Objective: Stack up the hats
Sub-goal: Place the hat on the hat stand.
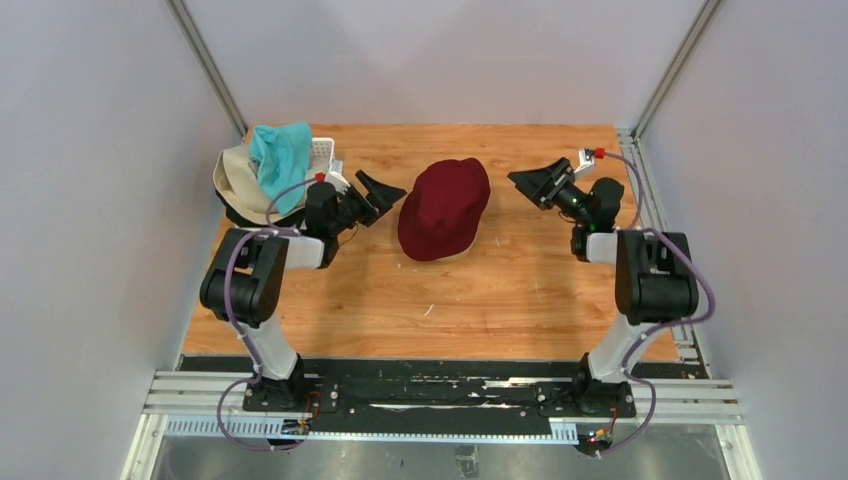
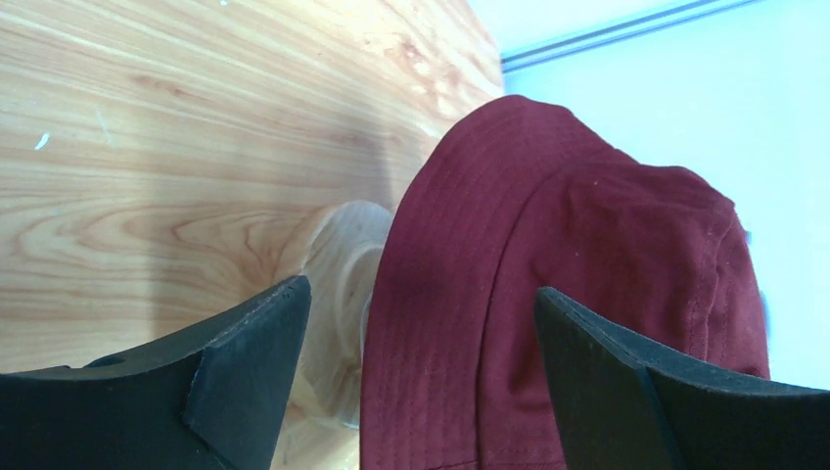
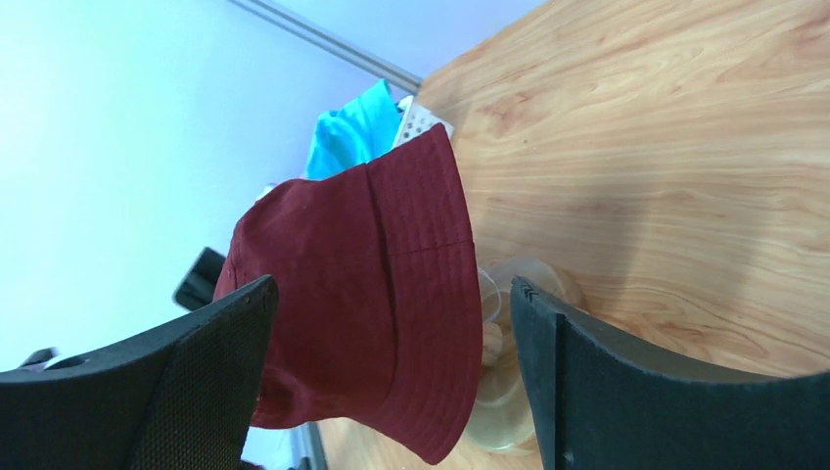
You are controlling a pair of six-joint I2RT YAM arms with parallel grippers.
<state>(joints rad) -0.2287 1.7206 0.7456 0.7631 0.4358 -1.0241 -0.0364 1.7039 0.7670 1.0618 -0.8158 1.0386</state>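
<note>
A maroon bucket hat (image 1: 443, 208) sits on a wooden stand at the table's middle; it also shows in the left wrist view (image 2: 548, 313) and the right wrist view (image 3: 362, 294). The stand's pale base (image 2: 338, 284) (image 3: 509, 392) peeks out under its brim. My left gripper (image 1: 383, 190) is open and empty just left of the hat. My right gripper (image 1: 528, 180) is open and empty just right of it. A teal hat (image 1: 281, 155) (image 3: 347, 137) and a beige hat (image 1: 236, 180) lie over the white basket (image 1: 322, 152) at the back left. The other hats are hidden.
The white lattice basket stands in the back left corner next to the left wall. Grey walls close in the wooden table (image 1: 520, 290) on three sides. A black rail with the arm bases runs along the near edge.
</note>
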